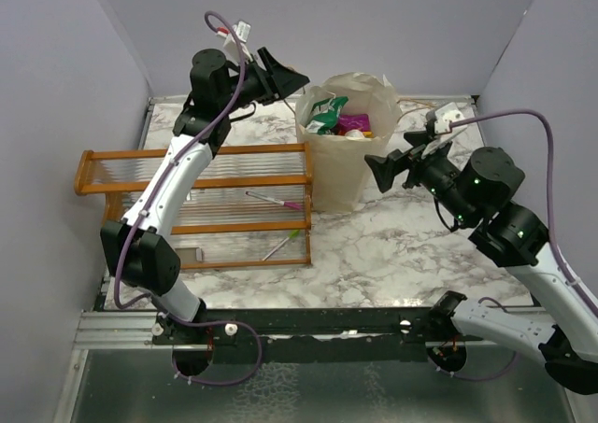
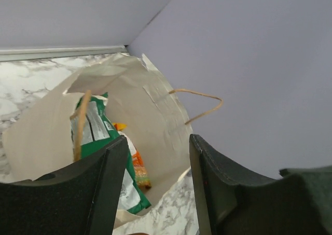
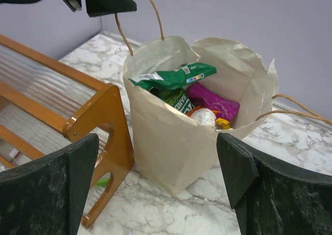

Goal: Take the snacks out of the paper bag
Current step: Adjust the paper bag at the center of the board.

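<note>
The cream paper bag point(image 1: 338, 173) stands open on the marble table, to the right of the rack. Snacks lie inside it: a green-white packet point(image 3: 171, 77), a magenta one point(image 3: 212, 102) and an orange one point(image 2: 139, 167). My left gripper point(image 1: 297, 79) hovers above the bag's left rim, beside a raised twine handle point(image 3: 122, 32). In the left wrist view its jaws point(image 2: 158, 139) stand partly apart, with the green-white and orange packets, the bag's wall point(image 2: 155, 115) and marble showing between them. My right gripper point(image 1: 378, 171) is wide open just right of the bag, facing it point(image 3: 158, 183).
An orange wooden rack point(image 1: 196, 152) with clear ribbed shelves stands left of the bag, its end panel point(image 3: 101, 115) almost touching it. A pink pen point(image 1: 276, 201) and a green one point(image 1: 280, 246) lie in the rack. Lilac walls close in the back and both sides.
</note>
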`<action>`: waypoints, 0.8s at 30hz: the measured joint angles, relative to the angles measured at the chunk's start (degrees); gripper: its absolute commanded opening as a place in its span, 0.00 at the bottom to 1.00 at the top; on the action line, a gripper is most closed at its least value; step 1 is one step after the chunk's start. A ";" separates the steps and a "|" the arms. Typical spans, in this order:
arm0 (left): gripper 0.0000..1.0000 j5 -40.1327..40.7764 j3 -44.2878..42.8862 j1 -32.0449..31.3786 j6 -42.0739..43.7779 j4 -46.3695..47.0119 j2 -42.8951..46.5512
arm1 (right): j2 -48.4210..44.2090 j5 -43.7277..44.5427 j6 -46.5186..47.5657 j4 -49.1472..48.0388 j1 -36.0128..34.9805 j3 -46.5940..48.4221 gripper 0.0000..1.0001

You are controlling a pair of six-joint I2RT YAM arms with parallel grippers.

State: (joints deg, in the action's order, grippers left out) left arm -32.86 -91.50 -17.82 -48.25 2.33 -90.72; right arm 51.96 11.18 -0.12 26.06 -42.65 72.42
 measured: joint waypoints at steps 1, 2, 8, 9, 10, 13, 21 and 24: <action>0.65 0.96 -1.75 -0.04 0.20 -1.79 -0.81 | -0.63 0.00 0.00 -0.24 0.00 0.00 0.96; 0.73 1.84 -2.73 -0.04 0.44 -3.15 -1.20 | -1.25 0.02 0.04 -0.63 0.00 0.00 0.96; 0.92 5.14 -0.52 -0.04 2.45 -7.80 2.71 | -3.02 0.07 0.92 -2.19 0.00 0.00 0.96; 0.93 6.38 -0.50 -0.04 3.39 -9.05 3.72 | -3.04 0.07 1.03 -2.27 0.00 0.00 0.96; 0.94 7.78 -0.50 -0.04 4.39 -10.16 4.90 | -3.04 0.07 1.05 -2.32 0.00 0.00 0.96; 0.97 14.05 -0.76 -0.20 7.10 -14.78 8.85 | -2.95 0.04 1.05 -2.62 0.00 -0.24 0.96; 0.83 19.23 -2.91 0.02 7.61 -16.04 7.13 | -2.93 0.04 0.85 -3.04 0.00 -0.52 0.96; 0.57 18.12 -5.14 0.02 6.43 -15.52 2.01 | -3.28 0.09 0.76 -3.41 0.00 -0.70 0.97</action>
State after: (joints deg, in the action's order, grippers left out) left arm -14.74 -96.64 -17.80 -41.82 -13.19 -88.71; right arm 48.69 11.27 0.64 22.65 -42.65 71.72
